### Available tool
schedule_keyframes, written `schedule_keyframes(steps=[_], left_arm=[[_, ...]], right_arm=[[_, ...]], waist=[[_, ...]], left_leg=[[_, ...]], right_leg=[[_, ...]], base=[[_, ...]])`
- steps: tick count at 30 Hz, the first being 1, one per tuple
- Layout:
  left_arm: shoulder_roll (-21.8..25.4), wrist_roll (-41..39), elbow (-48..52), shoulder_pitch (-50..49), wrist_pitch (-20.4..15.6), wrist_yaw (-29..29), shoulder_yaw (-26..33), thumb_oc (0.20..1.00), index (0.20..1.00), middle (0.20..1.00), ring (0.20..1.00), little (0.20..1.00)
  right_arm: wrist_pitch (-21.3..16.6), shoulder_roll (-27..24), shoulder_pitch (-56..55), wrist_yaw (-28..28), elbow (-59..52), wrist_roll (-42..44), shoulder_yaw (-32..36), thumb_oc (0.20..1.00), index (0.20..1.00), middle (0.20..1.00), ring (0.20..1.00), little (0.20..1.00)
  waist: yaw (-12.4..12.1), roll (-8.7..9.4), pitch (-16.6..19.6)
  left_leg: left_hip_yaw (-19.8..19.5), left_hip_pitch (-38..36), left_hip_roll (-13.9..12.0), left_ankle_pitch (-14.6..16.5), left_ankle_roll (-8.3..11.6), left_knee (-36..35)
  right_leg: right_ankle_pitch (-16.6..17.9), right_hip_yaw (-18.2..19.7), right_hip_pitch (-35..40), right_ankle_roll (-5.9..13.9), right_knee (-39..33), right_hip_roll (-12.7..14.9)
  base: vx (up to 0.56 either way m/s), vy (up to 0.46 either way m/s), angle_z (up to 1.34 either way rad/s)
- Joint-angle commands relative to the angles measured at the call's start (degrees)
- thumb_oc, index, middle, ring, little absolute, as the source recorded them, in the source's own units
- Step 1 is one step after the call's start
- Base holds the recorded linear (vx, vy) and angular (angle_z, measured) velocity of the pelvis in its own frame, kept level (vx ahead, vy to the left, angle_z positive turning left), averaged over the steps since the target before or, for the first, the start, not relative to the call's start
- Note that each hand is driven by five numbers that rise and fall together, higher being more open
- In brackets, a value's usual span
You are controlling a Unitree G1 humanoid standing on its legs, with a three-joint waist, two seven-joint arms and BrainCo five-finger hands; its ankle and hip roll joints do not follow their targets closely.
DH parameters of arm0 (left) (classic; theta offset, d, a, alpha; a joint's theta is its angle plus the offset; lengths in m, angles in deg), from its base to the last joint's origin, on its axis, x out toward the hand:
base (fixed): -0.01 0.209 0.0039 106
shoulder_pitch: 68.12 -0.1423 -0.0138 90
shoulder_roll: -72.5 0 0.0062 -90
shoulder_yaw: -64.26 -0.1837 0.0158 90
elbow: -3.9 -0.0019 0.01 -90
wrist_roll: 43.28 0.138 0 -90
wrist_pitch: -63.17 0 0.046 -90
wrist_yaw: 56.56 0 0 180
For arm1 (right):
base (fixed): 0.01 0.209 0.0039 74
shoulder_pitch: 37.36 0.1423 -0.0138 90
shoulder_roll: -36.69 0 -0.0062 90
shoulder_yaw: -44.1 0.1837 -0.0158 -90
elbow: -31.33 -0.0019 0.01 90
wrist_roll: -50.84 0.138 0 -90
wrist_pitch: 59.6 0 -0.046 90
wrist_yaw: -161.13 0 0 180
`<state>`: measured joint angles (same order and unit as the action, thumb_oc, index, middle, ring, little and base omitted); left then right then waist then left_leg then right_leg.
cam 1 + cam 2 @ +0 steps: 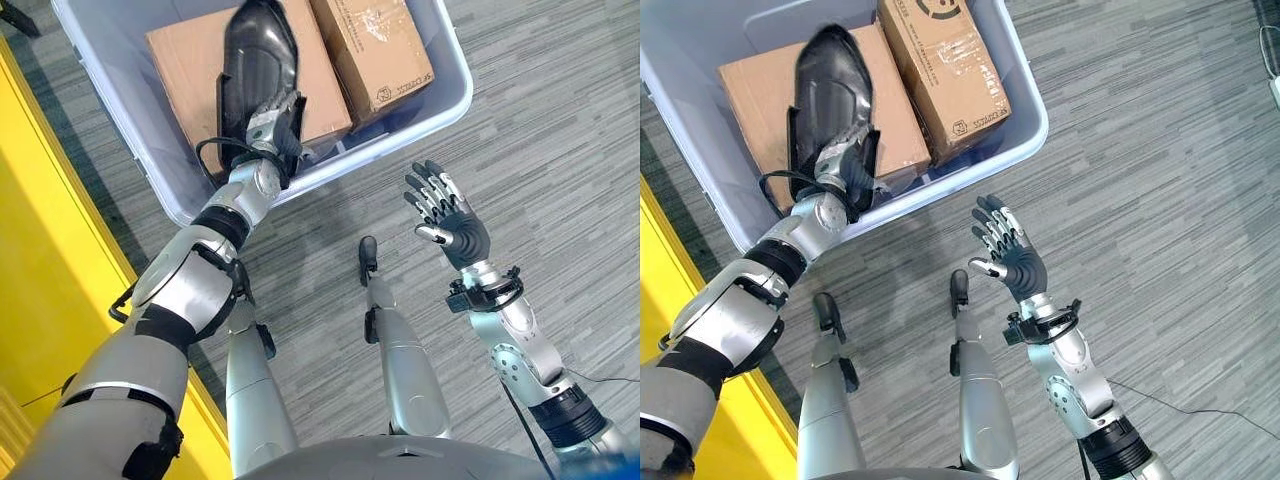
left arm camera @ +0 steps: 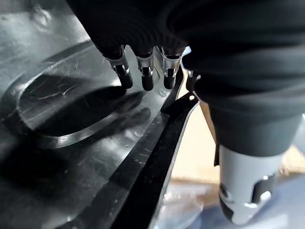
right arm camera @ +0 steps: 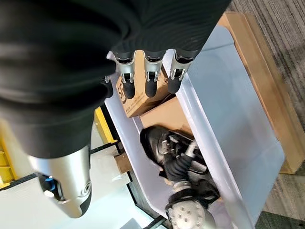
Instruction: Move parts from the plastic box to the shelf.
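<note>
Closest to the camera, the right hand (image 1: 455, 225) is held up over the grey floor (image 1: 560, 130), just outside the box (image 1: 440, 105). Its fingers are spread apart and nothing is held in it.

Further off, the left hand (image 1: 268, 125) is reached into the pale plastic box. A big black part (image 1: 258, 50) is seen there. It is shiny and curved, with a long dent in it. In the left wrist view the fingertips (image 2: 147, 81) are seen bent down onto the black part, and the thumb is seen standing clear of its edge. So the left hand looks open over the part.

Under the black part, two brown cartons (image 1: 940, 60) are seen lying side by side in the box. The black part is over the bigger one. It cannot be told if the part is lifted or resting on the carton.

A yellow piece of furniture is seen along the robot's left side.

It is judged that the task is at an early step. One part is in the box and is not gripped. It must be lifted out, carried to the shelf and put down there. The cartons are left in the box too, so more trips may be needed.
</note>
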<state>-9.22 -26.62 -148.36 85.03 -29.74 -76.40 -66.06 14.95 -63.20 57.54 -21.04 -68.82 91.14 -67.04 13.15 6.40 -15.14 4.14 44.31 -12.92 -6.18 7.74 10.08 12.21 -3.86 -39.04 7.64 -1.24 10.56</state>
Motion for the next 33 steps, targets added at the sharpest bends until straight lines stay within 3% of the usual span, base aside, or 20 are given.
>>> schedule_keyframes(steps=[1, 7, 8, 9, 10, 14, 15, 17, 22, 29, 33], left_arm=[[1.1, 4.3, -1.8, 0.6, -0.3, 3.0, 0.0, 1.000, 1.000, 1.000, 1.000, 1.000], [4.6, 3.2, 1.0, -0.4, -1.2, 3.7, 1.5, 1.000, 1.000, 1.000, 1.000, 1.000], [5.2, 2.2, 2.0, -0.7, -1.6, 3.4, 2.2, 1.000, 1.000, 1.000, 1.000, 1.000], [6.1, 0.2, 4.0, -1.5, -2.0, 3.2, 3.6, 1.000, 1.000, 1.000, 1.000, 1.000], [7.2, -2.6, 6.9, -2.4, -3.2, 2.9, 5.3, 1.000, 1.000, 1.000, 1.000, 1.000], [12.2, -11.4, 23.9, -10.1, -7.4, 3.2, 12.2, 1.000, 1.000, 1.000, 1.000, 1.000], [13.3, -15.2, 31.8, -15.5, -9.9, 2.0, 16.9, 1.000, 1.000, 1.000, 1.000, 1.000], [14.3, -16.7, 37.3, -18.5, -11.1, 1.6, 19.4, 1.000, 1.000, 1.000, 1.000, 1.000], [13.0, -22.4, 53.1, -28.2, -16.0, 0.7, 28.6, 1.000, 1.000, 1.000, 1.000, 1.000], [10.5, -24.7, 59.3, -30.0, -18.1, -0.3, 30.6, 1.000, 1.000, 1.000, 1.000, 1.000], [8.9, -19.8, 58.7, -28.8, -17.1, -3.7, 29.8, 1.000, 1.000, 1.000, 1.000, 1.000]], right_arm=[[-2.2, -4.1, 3.8, -1.7, -3.8, 0.9, 2.3, 1.000, 1.000, 1.000, 1.000, 1.000], [-2.0, -4.3, 4.0, -2.0, -3.2, 0.4, 2.7, 1.000, 1.000, 1.000, 1.000, 1.000], [-2.1, -4.2, 3.9, -1.9, -3.2, 0.4, 2.9, 1.000, 1.000, 1.000, 1.000, 1.000], [-2.1, -3.9, 3.6, -1.9, -3.3, 0.4, 3.0, 1.000, 1.000, 1.000, 1.000, 1.000], [-2.1, -3.7, 3.3, -1.9, -3.5, 0.4, 3.4, 1.000, 1.000, 1.000, 1.000, 1.000], [-2.5, -2.7, 1.7, -1.4, -3.3, -0.5, 5.0, 1.000, 1.000, 1.000, 1.000, 1.000], [-2.6, -1.8, 1.0, -1.0, -3.1, -0.9, 5.9, 1.000, 1.000, 1.000, 1.000, 1.000], [-2.7, -1.5, 0.5, -0.9, -3.3, -1.4, 6.8, 1.000, 1.000, 1.000, 1.000, 1.000], [-2.5, -1.2, -0.1, 0.0, -3.4, -2.7, 8.5, 1.000, 1.000, 1.000, 1.000, 1.000], [-2.4, -1.7, -0.2, 0.5, -3.7, -3.6, 8.3, 1.000, 1.000, 1.000, 1.000, 1.000], [-2.6, -2.0, 0.3, 1.0, -3.6, -4.1, 7.8, 1.000, 1.000, 1.000, 1.000, 1.000]], waist=[[1.7, -2.09, -3.2], [1.0, -3.15, -3.4], [1.0, -3.09, -3.6], [0.6, -3.55, -3.4], [0.4, -3.60, -3.7], [-1.0, -4.72, -3.3], [-1.7, -5.23, -3.1], [-2.3, -5.51, -2.9], [-3.6, -6.01, -2.0], [-4.0, -6.06, -1.4], [-4.0, -5.80, -1.5]], left_leg=[[-0.4, -4.6, -2.3, 2.5, 2.12, -0.6], [0.1, -5.8, -1.9, 2.6, 2.04, -0.8], [0.2, -5.1, -1.6, 1.1, 1.58, -0.8], [0.0, -6.0, -1.7, 2.6, 1.97, -0.8], [0.2, -5.4, -1.3, 1.2, 1.52, -0.8], [0.2, -6.0, -0.8, 1.3, 1.50, -1.0], [0.2, -6.3, -0.6, 1.4, 1.49, -1.2], [0.2, -6.5, -0.5, 1.5, 1.49, -1.3], [0.1, -7.6, -0.4, 2.0, 1.46, -1.6], [0.1, -7.9, -0.3, 2.2, 1.39, -1.7], [0.2, -8.1, -0.5, 2.3, 1.27, -1.7]], right_leg=[[-5.4, 3.2, 0.4, 3.42, 7.4, 5.0], [-5.4, 3.1, 1.5, 3.46, 7.2, 5.5], [-4.2, 3.1, 0.9, 3.12, 7.1, 5.7], [-5.5, 3.0, 1.8, 3.41, 7.3, 5.6], [-4.3, 2.9, 1.3, 3.08, 7.2, 5.9], [-4.5, 2.5, 2.5, 3.09, 7.0, 6.4], [-4.7, 2.4, 2.9, 3.07, 6.8, 6.6], [-4.8, 2.2, 3.2, 3.02, 6.7, 6.8], [-5.2, 1.9, 4.4, 2.90, 6.5, 7.0], [-5.4, 1.7, 4.9, 2.81, 6.3, 7.0], [-5.5, 1.7, 5.0, 2.70, 6.4, 7.0]], base=[[-0.01, 0.019, -0.10], [-0.02, 0.013, -0.05], [0.00, 0.000, 0.00], [-0.08, 0.005, 0.03], [0.00, 0.005, 0.04], [-0.01, 0.003, 0.05], [0.01, 0.003, 0.05], [0.02, 0.004, 0.06], [0.01, 0.000, 0.02], [0.00, 0.001, 0.02], [0.00, -0.005, -0.02]])
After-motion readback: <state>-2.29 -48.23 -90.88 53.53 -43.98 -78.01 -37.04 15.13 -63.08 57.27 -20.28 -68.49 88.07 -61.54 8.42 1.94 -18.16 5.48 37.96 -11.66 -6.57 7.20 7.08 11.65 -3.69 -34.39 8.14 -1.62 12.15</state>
